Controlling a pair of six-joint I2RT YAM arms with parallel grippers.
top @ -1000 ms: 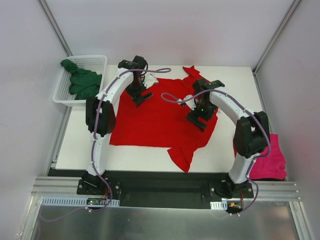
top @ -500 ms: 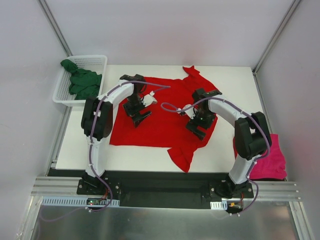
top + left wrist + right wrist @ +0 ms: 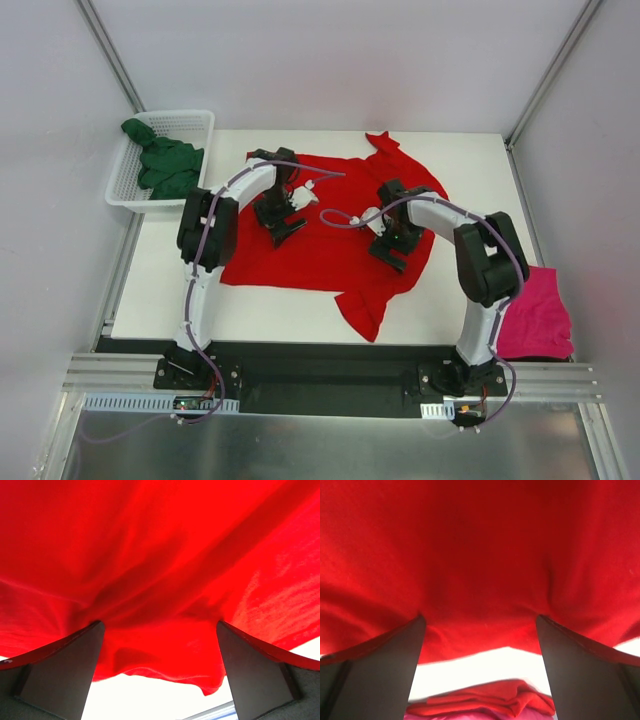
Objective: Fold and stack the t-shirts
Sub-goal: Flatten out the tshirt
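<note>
- The red t-shirt lies spread flat right under both tools. I'd say its long way runs side to side: hem end under the left gripper, sleeve end under the right gripper.
- Both have their jaws spread wide with nothing pinched. In the wrist views red cloth fills the gap between the fingers. I can't tell if the tips actually touch it.
- Neither arm is nearer, each sits over its own half, so this looks like a two-handed grab.
- The green t-shirt sits in the white basket, well out past the left gripper. The pink t-shirt is near-side beyond the right one.
- No brands or writing I can read anywhere.
</note>
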